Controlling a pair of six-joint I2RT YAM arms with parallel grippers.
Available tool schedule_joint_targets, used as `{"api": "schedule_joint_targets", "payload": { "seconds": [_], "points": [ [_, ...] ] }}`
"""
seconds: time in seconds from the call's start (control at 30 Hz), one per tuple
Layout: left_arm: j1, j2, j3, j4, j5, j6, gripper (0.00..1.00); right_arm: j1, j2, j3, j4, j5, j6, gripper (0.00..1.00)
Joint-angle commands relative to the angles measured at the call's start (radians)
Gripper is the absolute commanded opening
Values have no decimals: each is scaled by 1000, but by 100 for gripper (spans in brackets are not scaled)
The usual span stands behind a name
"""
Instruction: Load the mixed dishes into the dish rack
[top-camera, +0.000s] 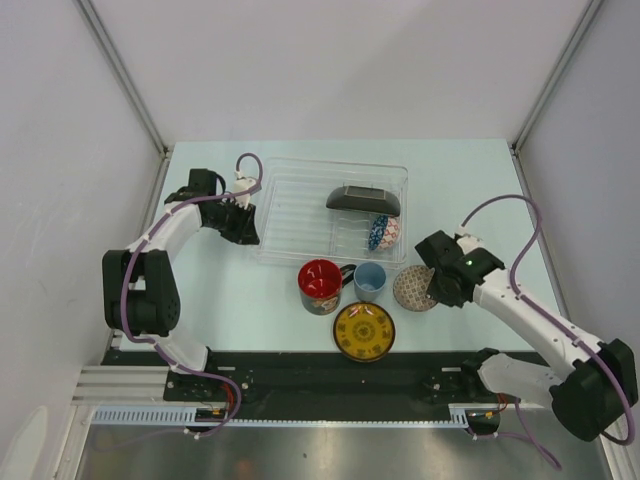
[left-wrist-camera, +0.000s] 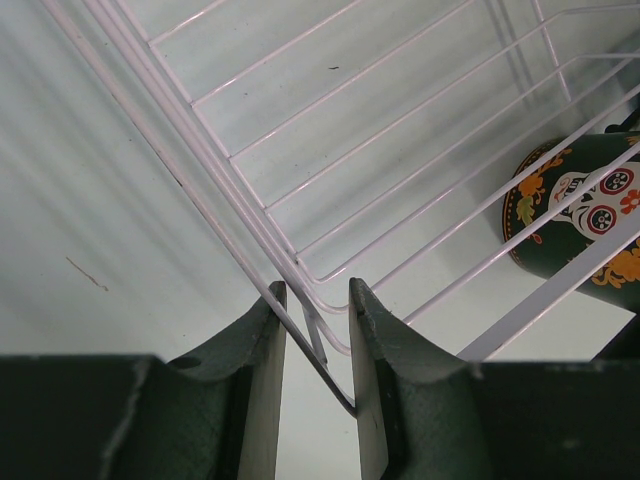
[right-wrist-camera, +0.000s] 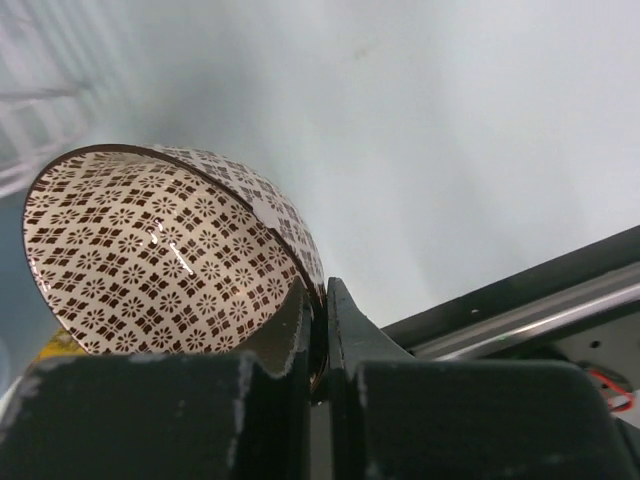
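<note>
The clear dish rack (top-camera: 300, 200) sits at the back of the table. A black square floral plate (top-camera: 363, 199) (left-wrist-camera: 585, 215) and a blue-white patterned bowl (top-camera: 383, 232) stand inside it. My left gripper (top-camera: 243, 222) (left-wrist-camera: 317, 300) is closed on the dish rack's (left-wrist-camera: 300, 270) left corner wire. In front of the rack stand a red mug (top-camera: 320, 285), a small light-blue cup (top-camera: 370, 280) and a yellow saucer (top-camera: 364, 331). My right gripper (top-camera: 432, 285) (right-wrist-camera: 322, 290) is shut on the rim of a brown-and-white patterned bowl (top-camera: 411, 288) (right-wrist-camera: 150, 250), which is tilted on its edge.
White walls enclose the table on the left, back and right. The black rail with both arm bases (top-camera: 330, 375) runs along the near edge, just in front of the saucer.
</note>
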Motion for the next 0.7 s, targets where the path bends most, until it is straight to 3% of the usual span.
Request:
{"api": "schedule_joint_targets", "payload": {
  "seconds": [0.0, 0.1, 0.3, 0.5, 0.67],
  "points": [
    [-10, -2, -23, -73, 76, 103, 19, 77, -25, 218, -142, 176, -18, 0],
    [-22, 21, -15, -46, 89, 62, 19, 142, 65, 397, -228, 293, -59, 0],
    [-39, 40, 5, -18, 110, 23, 18, 156, 308, 663, -277, 492, -238, 0],
    [-37, 32, -1, -22, 104, 43, 18, 163, 472, 807, -315, 603, -315, 0],
    [-36, 24, -4, -19, 104, 45, 18, 166, 518, 844, -311, 580, -351, 0]
  ]
}}
